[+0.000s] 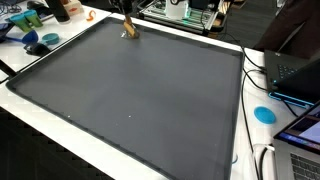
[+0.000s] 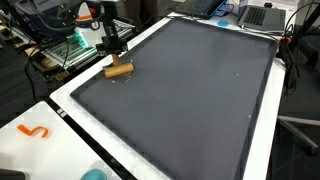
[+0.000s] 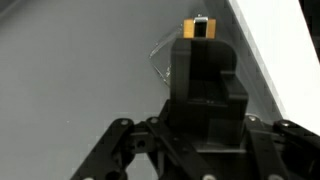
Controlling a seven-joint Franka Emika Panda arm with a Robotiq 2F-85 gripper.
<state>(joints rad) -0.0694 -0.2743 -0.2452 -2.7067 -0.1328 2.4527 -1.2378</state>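
Tan cylinder (image 2: 119,69) is the head of a wooden tool that the gripper holds by its handle over the dark grey mat (image 2: 200,100), close to the mat's rim. In an exterior view it is at about 9 o'clock over the mat. In an exterior view taken from the far side, the tan cylinder (image 1: 130,31) is at about 12 o'clock, just inside the border.

Long axis: runs roughly 9-to-3 in the exterior view that shows it best. Wrist view shows only a small yellowish end of the tool.

Gripper (image 2: 112,56) hangs straight above, pointing down at the mat. From the fingertips the cylinder lies at about 5 o'clock in that exterior view, very near. The fingers hold the handle.

In the wrist view the fingers (image 3: 205,70) read as one dark block with no gap, and they are closed on the tool's handle. The handle's end peeks out at 12 o'clock, just past the tips.

Outward: the mat covers most of a white table (image 2: 40,112).
- Orange squiggle (image 2: 33,131) on the bare table, well apart from the cylinder, at about 7 o'clock from it.
- Blue disc (image 1: 263,114) off the mat's far side.
- Laptop (image 1: 295,70) near the blue disc.
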